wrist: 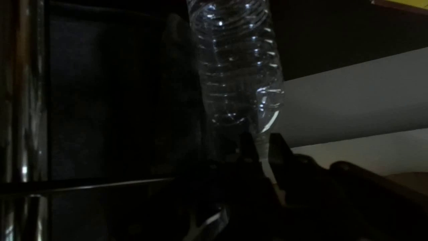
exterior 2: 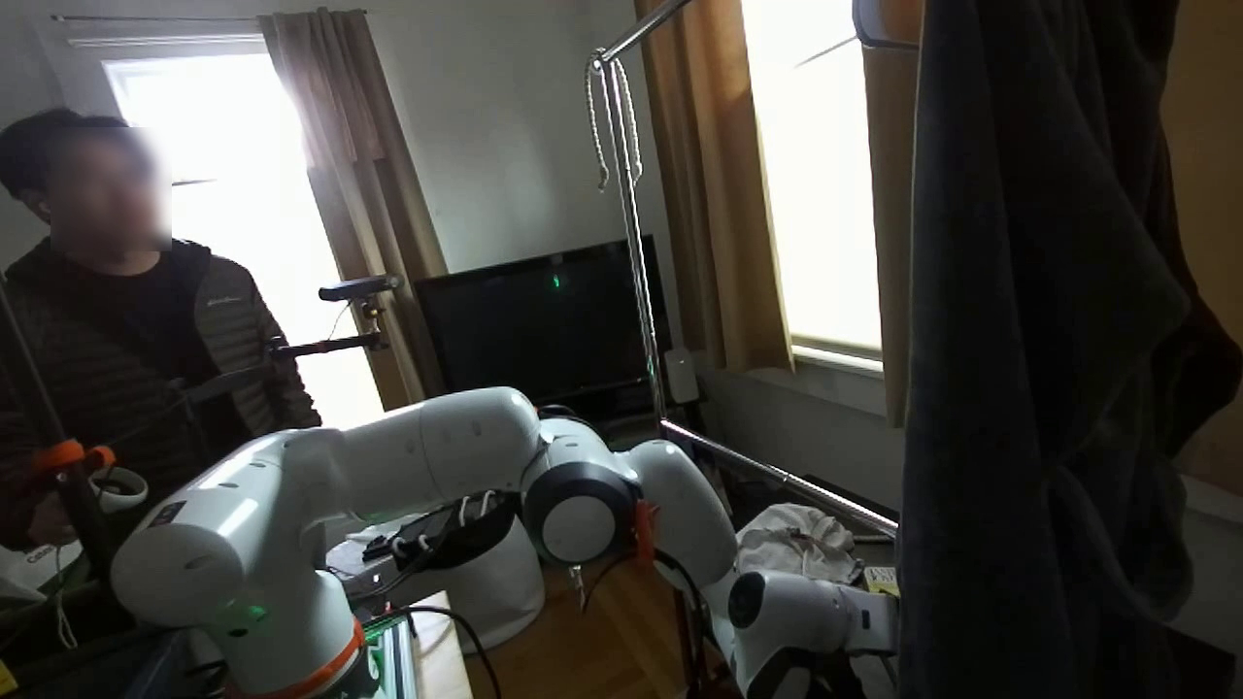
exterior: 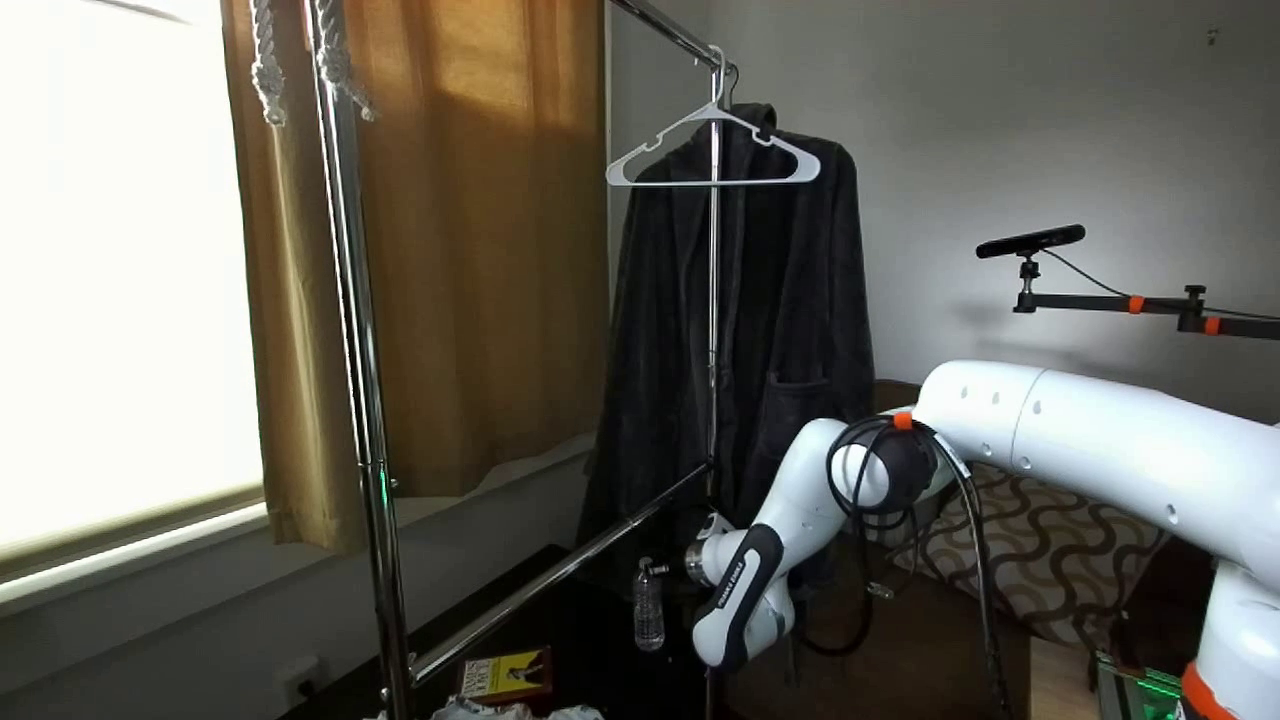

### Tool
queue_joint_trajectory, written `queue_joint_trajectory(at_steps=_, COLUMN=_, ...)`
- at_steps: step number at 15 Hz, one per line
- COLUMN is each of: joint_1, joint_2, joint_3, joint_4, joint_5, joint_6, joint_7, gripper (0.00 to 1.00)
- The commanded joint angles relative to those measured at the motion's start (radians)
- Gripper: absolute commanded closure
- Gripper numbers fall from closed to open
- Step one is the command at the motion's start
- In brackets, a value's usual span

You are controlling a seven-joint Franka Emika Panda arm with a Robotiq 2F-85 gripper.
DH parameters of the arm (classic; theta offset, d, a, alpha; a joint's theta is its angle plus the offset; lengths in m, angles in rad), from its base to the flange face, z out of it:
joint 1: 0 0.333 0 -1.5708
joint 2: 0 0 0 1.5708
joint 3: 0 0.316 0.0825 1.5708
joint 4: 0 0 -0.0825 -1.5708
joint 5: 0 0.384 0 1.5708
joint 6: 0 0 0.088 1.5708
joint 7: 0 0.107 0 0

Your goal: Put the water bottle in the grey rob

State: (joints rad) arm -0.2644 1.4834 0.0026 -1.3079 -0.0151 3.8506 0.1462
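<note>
The clear water bottle (exterior: 649, 612) stands nearly upright in an exterior view, and its ribbed body fills the top middle of the wrist view (wrist: 237, 63). My gripper (exterior: 651, 568) is closing on the bottle's neck. In the dark wrist view my fingertips (wrist: 261, 142) stand slightly apart with the neck between them. The dark grey robe (exterior: 800, 290) hangs behind the rack's far post, with a pocket at lower right above my forearm. In an exterior view the robe (exterior 2: 1029, 340) fills the right side and hides my gripper and the bottle.
A chrome rack has a near post (exterior: 365, 400) and a low bar (exterior: 590, 550) beside the bottle. A white hanger (exterior: 715, 184) hangs in front of the robe. A yellow-covered book (exterior: 505, 675) lies below. A person (exterior 2: 136, 320) stands behind the arm's base.
</note>
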Motion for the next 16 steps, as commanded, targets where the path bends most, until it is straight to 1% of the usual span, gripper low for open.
queue_joint_trajectory(at_steps=1, joint_1=0.011, joint_2=0.003, joint_3=-0.007, joint_4=-0.009, joint_5=0.036, joint_6=-0.001, joint_7=-0.012, gripper=1.0)
queue_joint_trajectory(at_steps=3, joint_1=0.008, joint_2=0.002, joint_3=-0.001, joint_4=-0.019, joint_5=0.02, joint_6=0.002, joint_7=-0.006, gripper=1.0)
queue_joint_trajectory(at_steps=4, joint_1=0.007, joint_2=0.001, joint_3=0.0, joint_4=-0.027, joint_5=0.004, joint_6=-0.005, joint_7=-0.005, gripper=0.74)
queue_joint_trajectory(at_steps=5, joint_1=0.015, joint_2=0.0, joint_3=-0.006, joint_4=-0.042, joint_5=0.017, joint_6=0.009, joint_7=-0.013, gripper=0.72)
queue_joint_trajectory(at_steps=7, joint_1=0.025, joint_2=0.001, joint_3=-0.005, joint_4=-0.075, joint_5=0.007, joint_6=0.056, joint_7=-0.017, gripper=0.6)
queue_joint_trajectory(at_steps=10, joint_1=0.045, joint_2=0.002, joint_3=-0.017, joint_4=-0.116, joint_5=0.026, joint_6=0.118, joint_7=-0.039, gripper=0.35)
queue_joint_trajectory(at_steps=11, joint_1=0.051, joint_2=0.003, joint_3=-0.022, joint_4=-0.123, joint_5=0.038, joint_6=0.143, joint_7=-0.048, gripper=0.29)
queue_joint_trajectory(at_steps=12, joint_1=0.054, joint_2=0.004, joint_3=-0.026, joint_4=-0.123, joint_5=0.045, joint_6=0.176, joint_7=-0.056, gripper=0.2)
queue_joint_trajectory(at_steps=14, joint_1=0.056, joint_2=0.004, joint_3=-0.039, joint_4=-0.112, joint_5=0.05, joint_6=0.217, joint_7=-0.071, gripper=0.07)
queue_joint_trajectory(at_steps=15, joint_1=0.054, joint_2=0.004, joint_3=-0.043, joint_4=-0.103, joint_5=0.053, joint_6=0.231, joint_7=-0.078, gripper=0.01)
queue_joint_trajectory(at_steps=16, joint_1=0.059, joint_2=0.003, joint_3=-0.048, joint_4=-0.093, joint_5=0.092, joint_6=0.203, joint_7=-0.098, gripper=0.0)
